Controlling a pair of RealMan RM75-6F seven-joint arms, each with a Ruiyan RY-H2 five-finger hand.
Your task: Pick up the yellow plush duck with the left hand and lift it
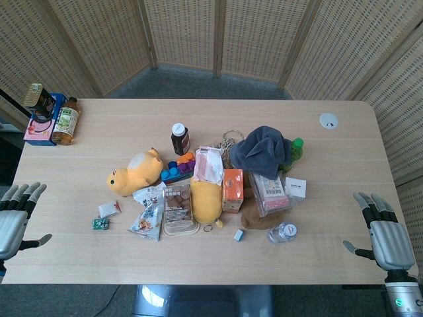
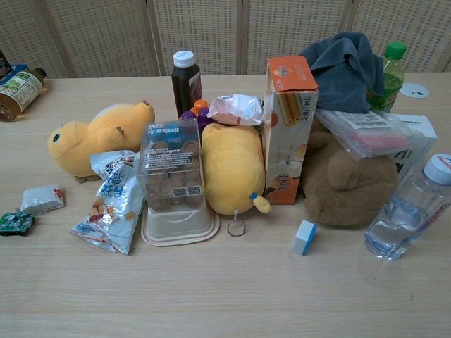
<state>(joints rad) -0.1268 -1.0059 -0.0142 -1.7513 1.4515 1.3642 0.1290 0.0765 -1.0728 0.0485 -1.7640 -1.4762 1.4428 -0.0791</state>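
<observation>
A pale wood-grain tabletop [image 1: 132, 119] with rounded corners carries a loose pile of things near its middle. The largest soft shape is a crumpled grey-blue cloth [image 1: 263, 149], heaped over a green-capped bottle [image 2: 393, 65]. Below it sits a rounded brown plush toy [image 2: 347, 184] with short matte pile, partly under a clear plastic pouch [image 2: 365, 131].

The yellow plush duck [image 1: 134, 173] lies on its side at the left of the pile, fuzzy and egg-shaped, its head toward the left edge; crinkled white snack packets [image 2: 113, 193] touch its underside. Well apart from it, at the left edge of the tabletop, the left hand [image 1: 14, 218] hovers with fingers straight and spread, holding nothing. The right hand [image 1: 383, 232], grey and hard-shelled, sits at the right edge, equally splayed and empty.

A second yellow plush [image 2: 232, 165], smooth and oblong with a metal key ring at its foot, stands between a clear plastic box of brown coffee capsules and an upright orange cardboard carton [image 2: 289, 120]. Behind these stands a dark glass bottle with a white cap [image 2: 186, 82]. A clear ribbed water bottle [image 2: 410, 211] stands upright at the right.

Small items: a blue-and-white eraser-like block [image 2: 304, 236], a white sachet [image 2: 41, 198] and a green circuit-like chip [image 2: 14, 223].
</observation>
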